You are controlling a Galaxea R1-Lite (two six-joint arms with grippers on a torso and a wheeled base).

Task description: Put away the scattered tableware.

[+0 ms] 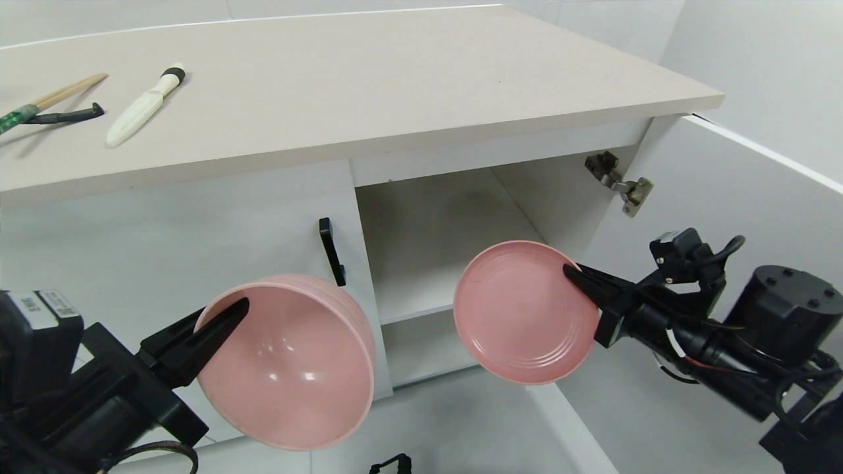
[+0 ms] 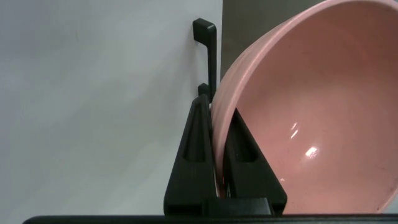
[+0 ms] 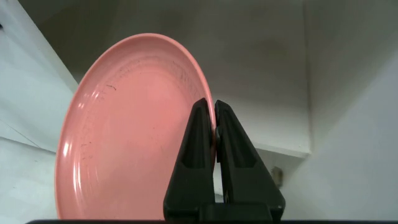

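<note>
Countertop (image 1: 369, 79), far left: white-handled utensil (image 1: 143, 106) (kind unclear). Below, left gripper (image 1: 244, 304) pinches rim of pink bowl (image 1: 290, 368), tilted, before closed cabinet door with black handle (image 1: 331, 251). Right gripper (image 1: 568, 268) clamps rim of pink plate (image 1: 520, 316), held on edge, at mouth of open cabinet compartment (image 1: 428, 224).

At centre frame the cupboard opening (image 1: 435, 230) is left free, bounded left by the closed door (image 1: 164, 230) and its black handle (image 1: 331, 251), right by the swung-out door (image 1: 724, 197). Inside, the space is split by a shelf (image 1: 421, 283). The mouth's right side is partly blocked by the pink plate (image 1: 520, 316), the closed door fronted by the pink bowl (image 1: 296, 368).
</note>
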